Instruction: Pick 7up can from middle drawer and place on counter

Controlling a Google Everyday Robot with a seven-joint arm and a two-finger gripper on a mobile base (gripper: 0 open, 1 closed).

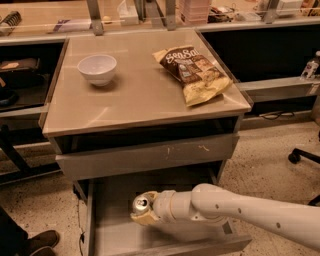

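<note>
The 7up can (pixel 141 203), silvery with a shiny round top, is inside the open middle drawer (pixel 112 235), a wide grey box pulled out at the bottom of the cabinet. My gripper (pixel 143 212) reaches in from the right on a white arm (pixel 240 212). Its tan fingers (pixel 145 219) are closed around the can's body, and only the can's top shows. The counter (pixel 140 95), a smooth beige-grey cabinet top, lies above the drawer.
A white bowl (pixel 97 68) and a chip bag (pixel 195 72) sit on the counter. A closed drawer front with pale scratches (pixel 150 155) overhangs the open drawer. A cluttered shelf with metal posts (pixel 165 12) runs behind. A chair base (pixel 305 155) stands at right and a shoe (pixel 37 240) at lower left.
</note>
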